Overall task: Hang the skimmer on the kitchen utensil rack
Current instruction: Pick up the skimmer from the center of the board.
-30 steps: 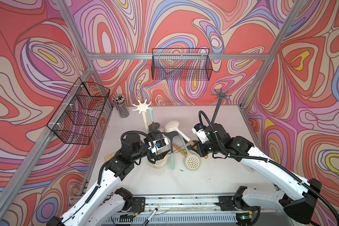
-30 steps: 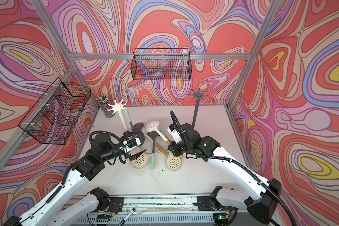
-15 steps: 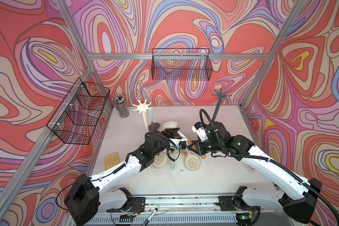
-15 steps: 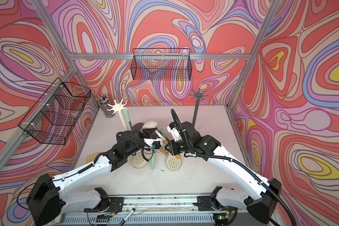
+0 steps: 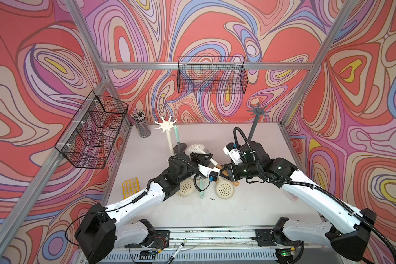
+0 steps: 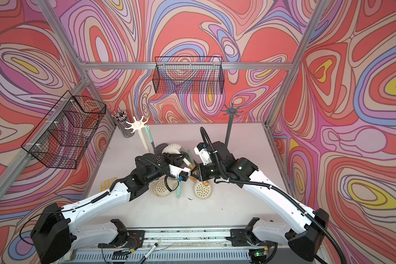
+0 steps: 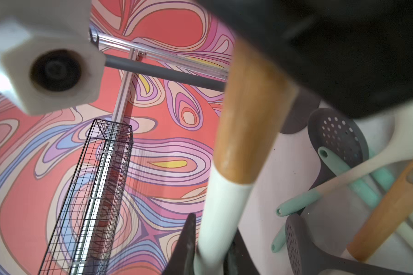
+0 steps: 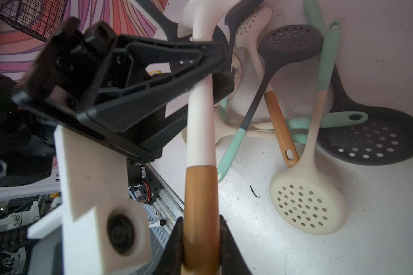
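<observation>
The skimmer has a cream perforated head (image 5: 196, 148), a cream shaft (image 8: 199, 119) and a wooden handle end (image 7: 246, 119). It is held off the table between both arms, above a pile of utensils. My left gripper (image 5: 206, 160) (image 7: 211, 247) is shut on the cream shaft. My right gripper (image 5: 224, 170) (image 8: 200, 240) is shut on the wooden end. In both top views a cream utensil rack (image 5: 166, 124) (image 6: 136, 124) stands at the back left of the table. A dark grey rack (image 5: 257, 112) (image 6: 231, 111) stands at the back right, behind my right arm.
Other skimmers lie under the arms: a cream one (image 5: 225, 189), another cream one (image 5: 186, 188), dark ones (image 8: 372, 135) with teal handles (image 5: 201, 187). Wire baskets hang on the left wall (image 5: 94, 130) and back wall (image 5: 212, 76). A pen cup (image 5: 142, 124) and a yellow item (image 5: 130, 186) are at the left.
My left arm swung in from the left to the skimmer, and its gripper closed on the cream shaft. The right gripper kept its grip on the wooden end.
</observation>
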You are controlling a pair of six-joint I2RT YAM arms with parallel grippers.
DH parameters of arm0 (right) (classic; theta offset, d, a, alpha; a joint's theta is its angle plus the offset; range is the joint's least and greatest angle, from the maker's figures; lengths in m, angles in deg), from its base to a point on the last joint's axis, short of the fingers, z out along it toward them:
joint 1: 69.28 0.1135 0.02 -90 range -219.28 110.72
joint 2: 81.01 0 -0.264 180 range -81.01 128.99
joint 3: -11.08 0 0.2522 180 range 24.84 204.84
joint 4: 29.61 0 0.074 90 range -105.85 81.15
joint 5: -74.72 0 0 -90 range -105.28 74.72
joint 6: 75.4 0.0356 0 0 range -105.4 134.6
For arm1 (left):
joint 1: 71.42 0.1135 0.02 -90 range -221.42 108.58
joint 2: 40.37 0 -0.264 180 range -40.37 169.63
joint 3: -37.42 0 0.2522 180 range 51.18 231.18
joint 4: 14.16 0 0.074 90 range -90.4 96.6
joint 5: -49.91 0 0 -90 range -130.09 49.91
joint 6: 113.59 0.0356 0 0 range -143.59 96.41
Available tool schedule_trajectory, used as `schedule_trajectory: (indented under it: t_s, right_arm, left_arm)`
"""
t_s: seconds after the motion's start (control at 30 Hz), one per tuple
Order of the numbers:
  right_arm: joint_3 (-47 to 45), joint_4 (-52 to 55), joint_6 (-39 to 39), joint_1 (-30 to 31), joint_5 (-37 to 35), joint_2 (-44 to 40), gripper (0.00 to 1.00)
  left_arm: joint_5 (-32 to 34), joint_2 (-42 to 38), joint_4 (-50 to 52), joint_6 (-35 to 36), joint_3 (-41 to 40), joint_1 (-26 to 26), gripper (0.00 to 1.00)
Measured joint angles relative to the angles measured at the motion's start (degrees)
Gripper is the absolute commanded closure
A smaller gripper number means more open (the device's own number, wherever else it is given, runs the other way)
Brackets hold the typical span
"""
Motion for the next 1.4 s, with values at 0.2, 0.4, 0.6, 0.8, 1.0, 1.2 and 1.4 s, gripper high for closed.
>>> schedule_trajectory:
  t_s: [0.2, 0.4, 0.6, 0.8, 1.0, 1.2, 1.4]
  right_arm:
    - [0.00, 0.37, 0.24, -0.11, 0.22, -0.02, 0.72]
    - [1.79, -1.64, -1.31, -0.66, -2.84, -1.84, 0.34]
    - [4.37, -4.55, -3.63, -0.04, -6.49, -6.78, 0.16]
    - [6.51, -8.11, -5.81, -0.04, -15.54, -11.15, 0.16]
    - [7.13, -10.45, -8.87, -0.07, -24.81, -10.64, 0.16]
    - [6.88, -12.72, -11.67, -0.09, -28.57, -9.38, 0.16]
    - [1.92, -14.58, -13.60, -0.09, -29.53, -7.39, 0.16]
  left_arm:
    - [-0.07, 0.07, -0.15, 1.88, -0.13, -0.15, 1.00]
    - [-1.77, 0.46, -0.13, -1.18, -0.15, -0.15, 1.00]
    - [-1.77, 0.52, 1.29, -4.72, -0.11, -0.13, 1.00]
    - [-0.33, 0.00, 8.13, -15.78, 2.99, -0.17, 1.00]
    - [1.64, -4.98, 18.45, -31.15, 8.76, -0.37, 1.00]
    - [4.15, -8.11, 30.67, -47.82, 12.57, -0.59, 1.00]
    - [5.11, -14.56, 36.79, -61.99, 13.07, -0.57, 1.00]
